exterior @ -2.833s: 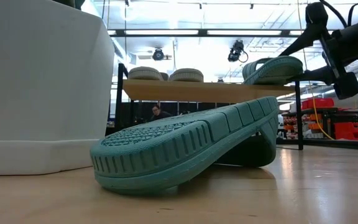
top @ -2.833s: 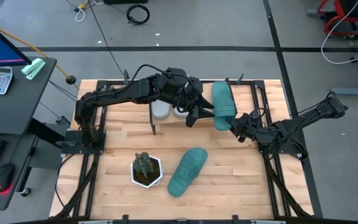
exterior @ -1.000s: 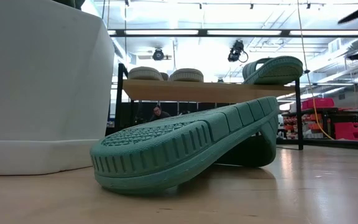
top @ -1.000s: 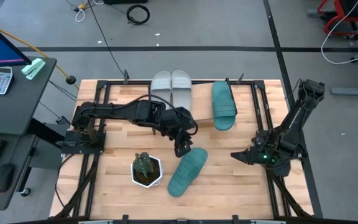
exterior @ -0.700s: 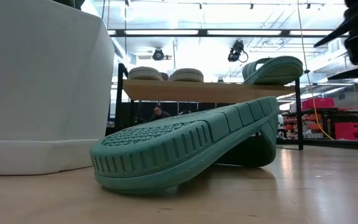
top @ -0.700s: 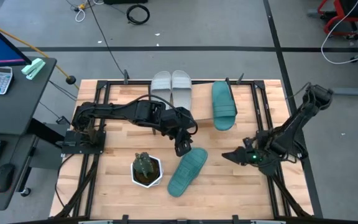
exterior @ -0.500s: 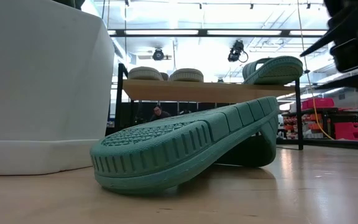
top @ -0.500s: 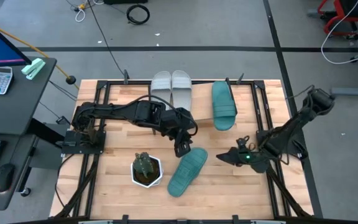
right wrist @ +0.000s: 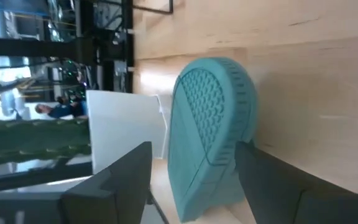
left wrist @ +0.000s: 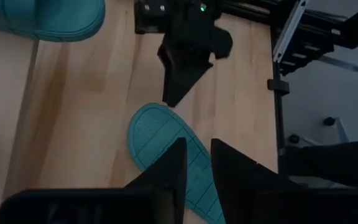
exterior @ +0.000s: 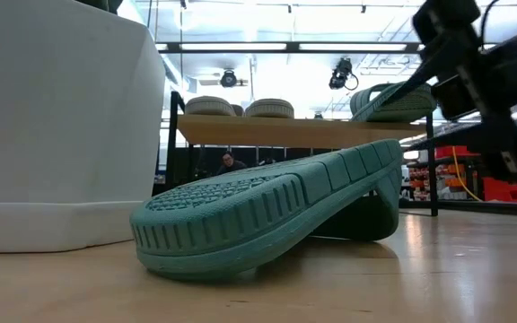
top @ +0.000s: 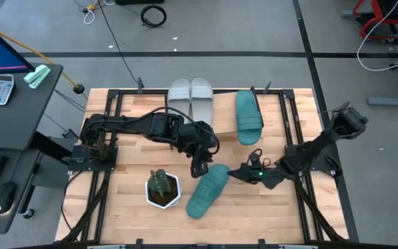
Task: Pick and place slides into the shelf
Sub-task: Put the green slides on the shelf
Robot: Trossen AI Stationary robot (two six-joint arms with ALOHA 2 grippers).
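Lying sole-up, ridged rubbery teal slide (top: 208,189), right gripper (top: 236,173) open beside it, left gripper (top: 197,170) seemingly near-closed.

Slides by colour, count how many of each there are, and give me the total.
Light grey slides: 2, side by side on the shelf, one next to the other.
Teal slides: 2, one on the shelf, one sole-up on the table.
Total: 4 slides.
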